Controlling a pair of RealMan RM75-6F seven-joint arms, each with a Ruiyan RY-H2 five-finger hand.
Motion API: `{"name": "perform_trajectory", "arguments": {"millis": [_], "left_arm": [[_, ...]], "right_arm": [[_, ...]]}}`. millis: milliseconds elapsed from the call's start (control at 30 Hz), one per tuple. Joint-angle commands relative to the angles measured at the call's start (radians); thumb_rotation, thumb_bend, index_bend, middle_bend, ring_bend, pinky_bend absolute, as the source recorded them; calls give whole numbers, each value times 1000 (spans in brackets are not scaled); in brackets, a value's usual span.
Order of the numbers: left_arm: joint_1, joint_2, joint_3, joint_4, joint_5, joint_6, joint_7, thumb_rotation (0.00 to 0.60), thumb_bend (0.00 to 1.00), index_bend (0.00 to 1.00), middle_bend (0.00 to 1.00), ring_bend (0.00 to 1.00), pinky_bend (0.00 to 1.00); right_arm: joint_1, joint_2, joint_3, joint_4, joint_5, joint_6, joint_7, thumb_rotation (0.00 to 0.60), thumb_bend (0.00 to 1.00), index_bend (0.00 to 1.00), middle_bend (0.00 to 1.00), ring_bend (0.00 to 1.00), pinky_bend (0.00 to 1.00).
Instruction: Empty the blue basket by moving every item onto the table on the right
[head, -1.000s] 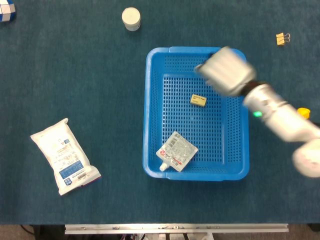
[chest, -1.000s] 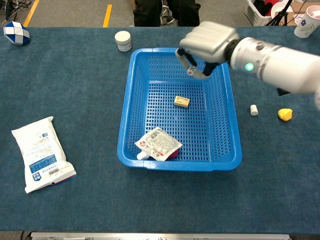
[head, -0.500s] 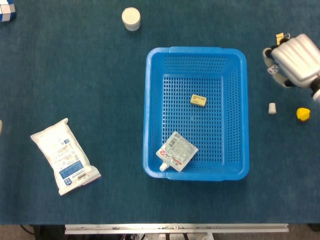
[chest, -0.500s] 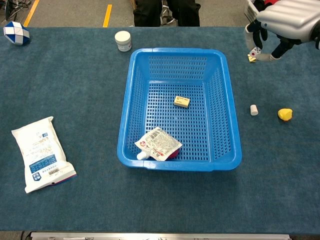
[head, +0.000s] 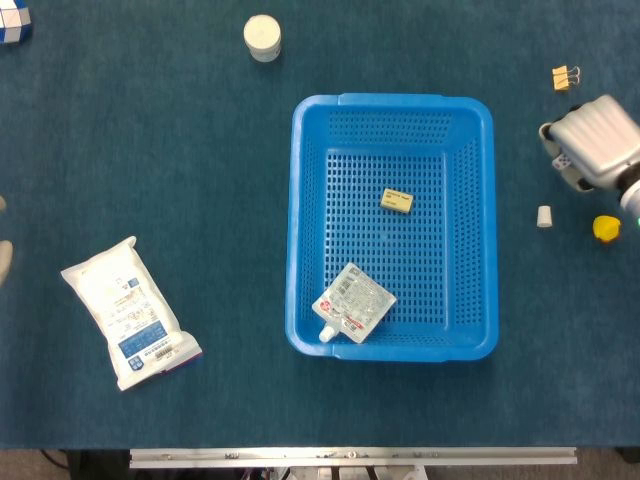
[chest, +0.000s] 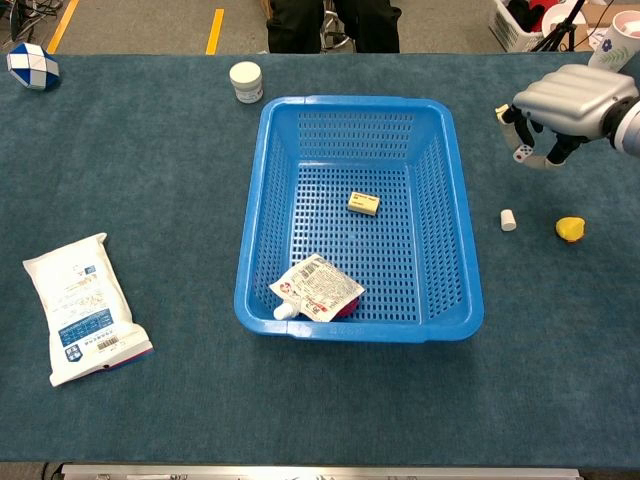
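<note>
White dice (chest: 523, 152), black-dotted, sits pinched in the right hand (chest: 560, 105) over the table (chest: 560, 330), right of the basket (chest: 455, 260); left hand's state I cannot tell.

Right hand (chest: 560, 103) at frame's 2 o'clock, knuckles up, fingers (chest: 527, 140) curled downward, pinching small white die (chest: 522, 153). Left hand barely visible at 9 o'clock edge, state unclear.

The perforated basket (chest: 455, 250) is bright blue; the table (chest: 150, 400) is dark teal. The right hand (chest: 562, 100) is silver-grey and holds a white die (chest: 522, 153) with dark pips. Below the hand lie a white cap (chest: 508, 220) and a yellow object (chest: 570, 229).
</note>
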Motion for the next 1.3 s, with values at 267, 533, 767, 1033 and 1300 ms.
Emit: {"name": "perform_trajectory", "arguments": {"millis": [267,533,767,1033,1300], "left_arm": [[5,0,4,-5,-3,8,9,600,299,390,273,257,138],[7,6,3,-14,0,15,17,600,299,390,274,257,138],[17,8,6,-18,10,33,11,600,299,390,273,257,138],[52,30,15,-23,16,80,3,600,299,390,273,256,138],[70,43,20,-26,24,98,-8,600,299,390,273,256,138]], "right_arm": [[5,-44,21,13,29,-18,-60,600,304,338,478,407,570],[29,66,91,-184,-29,3,-1,600,318,314,469,399,565],[111,95,155,-307,8,-75,9,600,318,314,469,401,565],[229,12,161,-299,110,-144,-85,600,318,314,478,409,565],[339,-122,88,-196,288,-149,-239,600,318,314,478,409,565]]}}
